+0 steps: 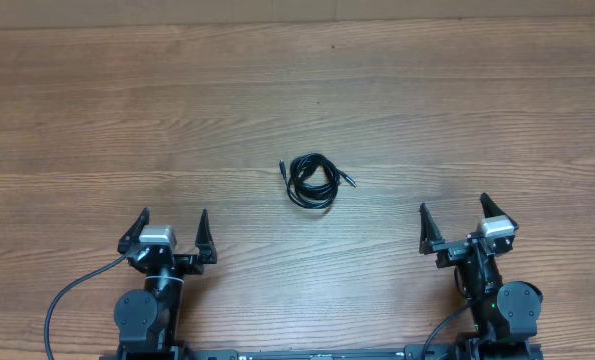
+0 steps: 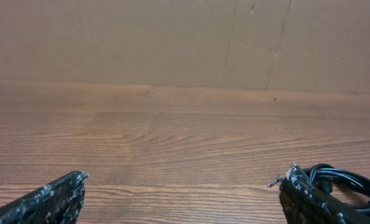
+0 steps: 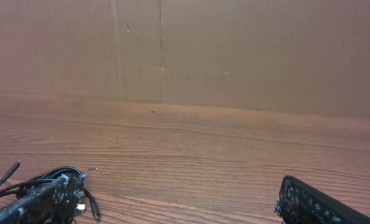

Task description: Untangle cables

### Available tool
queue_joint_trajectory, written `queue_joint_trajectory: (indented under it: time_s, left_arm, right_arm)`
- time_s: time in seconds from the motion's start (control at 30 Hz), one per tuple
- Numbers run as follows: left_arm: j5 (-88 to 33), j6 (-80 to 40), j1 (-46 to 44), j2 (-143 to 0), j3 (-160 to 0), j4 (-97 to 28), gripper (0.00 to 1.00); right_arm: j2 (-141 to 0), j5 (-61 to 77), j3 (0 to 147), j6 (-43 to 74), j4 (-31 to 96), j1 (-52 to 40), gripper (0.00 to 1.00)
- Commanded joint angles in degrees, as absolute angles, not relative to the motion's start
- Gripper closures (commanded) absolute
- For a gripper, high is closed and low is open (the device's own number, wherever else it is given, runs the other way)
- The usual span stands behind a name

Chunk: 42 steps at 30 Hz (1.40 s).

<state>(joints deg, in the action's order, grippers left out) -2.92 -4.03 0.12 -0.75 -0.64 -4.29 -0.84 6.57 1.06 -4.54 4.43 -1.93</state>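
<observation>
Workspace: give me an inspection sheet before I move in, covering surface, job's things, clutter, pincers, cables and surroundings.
Surface: brown wood-grain tabletop, flat.
Job's things: thin black cords coiled in one small bundle, mid-table, between the two arms.
Clutter: nothing seen.
Grippers: left pincer open, empty; right pincer open, empty; both short of the bundle.
Cables: thick black arm wires curl beside the bases, apart from the bundle.
Surroundings: brown cardboard wall behind the table.

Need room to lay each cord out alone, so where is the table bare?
Bare wood spans the far side of the table and both flanks of the cables. The strip between the left gripper and right gripper is also free. Only the centre bundle is crowded.
</observation>
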Motion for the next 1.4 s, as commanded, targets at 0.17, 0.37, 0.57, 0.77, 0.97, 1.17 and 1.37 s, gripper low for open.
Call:
queue_joint_trajectory:
  time_s: [0.17,0.37,0.57,0.77,0.97,1.17,1.37]
  left_arm:
    - [-2.76,-3.40,0.45,-0.32,-0.27,-4.27,0.00]
    - [-2.76,-3.40,0.45,-0.32,-0.27,-4.27,0.01]
    - [-2.76,-3.40,0.45,-0.32,-0.27,-4.27,0.00]
    - [-2.76,-3.40,0.45,-0.32,-0.27,-4.27,0.01]
    - [-2.76,-3.40,0.45,-0.32,-0.27,-4.27,0.00]
    - [-2.76,-3.40,0.45,-0.32,-0.27,-4.27,0.00]
    - [-2.76,-3.40,0.45,-0.32,-0.27,-4.27,0.00]
  right_arm:
    - [-0.16,6.04,0.45,-4.58,4.19,-2.17,0.00]
    - [-0.16,6.04,0.45,-4.58,4.21,-2.17,0.00]
    - [-0.16,6.04,0.45,-4.58,4.21,-2.17,0.00]
    - [-0.16,6.04,0.45,-4.58,4.19,-2.17,0.00]
    - [-0.16,6.04,0.45,-4.58,4.21,-2.17,0.00]
    - [-0.16,6.04,0.45,-4.58,4.19,-2.17,0.00]
    - [-0.16,6.04,0.45,-4.58,4.19,-2.17,0.00]
